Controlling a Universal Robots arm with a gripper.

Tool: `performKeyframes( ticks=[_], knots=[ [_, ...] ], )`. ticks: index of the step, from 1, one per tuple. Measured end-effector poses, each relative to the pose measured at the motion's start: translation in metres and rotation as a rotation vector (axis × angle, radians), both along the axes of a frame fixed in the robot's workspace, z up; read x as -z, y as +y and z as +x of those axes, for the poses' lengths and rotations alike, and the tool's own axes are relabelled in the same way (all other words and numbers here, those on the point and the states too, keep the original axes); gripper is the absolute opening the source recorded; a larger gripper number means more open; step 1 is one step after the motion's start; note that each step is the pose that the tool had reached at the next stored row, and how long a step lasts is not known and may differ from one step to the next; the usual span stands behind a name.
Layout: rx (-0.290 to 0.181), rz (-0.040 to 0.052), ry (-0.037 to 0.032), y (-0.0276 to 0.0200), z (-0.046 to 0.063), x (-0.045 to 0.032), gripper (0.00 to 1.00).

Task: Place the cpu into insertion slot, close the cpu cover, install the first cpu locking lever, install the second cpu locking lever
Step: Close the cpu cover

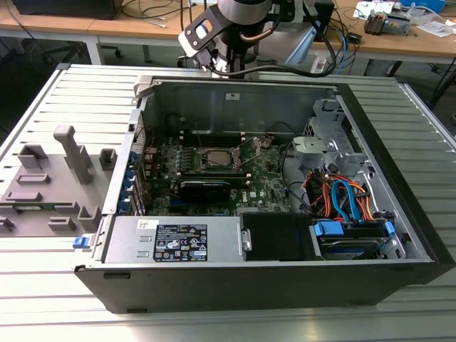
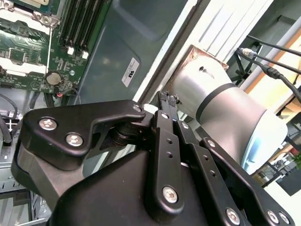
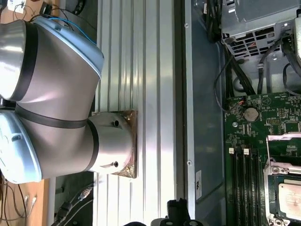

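Over case back wall (image 1: 242, 107): end effector (image 2: 117, 155) is hovering; closed and empty
cpu (image 3: 288, 195): is lying in insertion slot (image 3: 271, 212)

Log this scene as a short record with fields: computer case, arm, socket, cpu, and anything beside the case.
computer case: open, lying on the slatted metal table
arm: over the case's far edge, away from the motherboard
insertion slot: mid-motherboard, silvery rim
cpu: seated in the insertion slot
grey fixture: on the table, at the exterior view's left of the case
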State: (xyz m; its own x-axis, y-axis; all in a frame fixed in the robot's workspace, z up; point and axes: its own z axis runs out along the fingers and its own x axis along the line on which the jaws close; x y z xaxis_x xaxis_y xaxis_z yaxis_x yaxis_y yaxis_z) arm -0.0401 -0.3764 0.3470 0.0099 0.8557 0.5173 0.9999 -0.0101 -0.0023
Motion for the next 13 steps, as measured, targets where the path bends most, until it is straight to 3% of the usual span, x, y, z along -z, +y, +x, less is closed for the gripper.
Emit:
performKeyframes(
  ticks=[4,7,9,10,12,13],
  knots=[
    [0.000,0.0042,0.0001,0.0000,0.0000,-0.0001,0.11],
    [0.000,-0.0481,0.0001,0.0000,0.0000,-0.0002,0.11],
    [0.000,-0.1040,0.0000,0.0000,0.0000,-0.0001,0.11],
    [0.000,-0.1204,0.0001,0.0000,0.0000,-0.0001,0.11],
    [0.000,-0.1846,0.0000,0.0000,0.0000,-0.0001,0.11],
    [0.000,-0.2114,0.0000,0.0000,0.0000,-0.0001,0.11]
  ],
)
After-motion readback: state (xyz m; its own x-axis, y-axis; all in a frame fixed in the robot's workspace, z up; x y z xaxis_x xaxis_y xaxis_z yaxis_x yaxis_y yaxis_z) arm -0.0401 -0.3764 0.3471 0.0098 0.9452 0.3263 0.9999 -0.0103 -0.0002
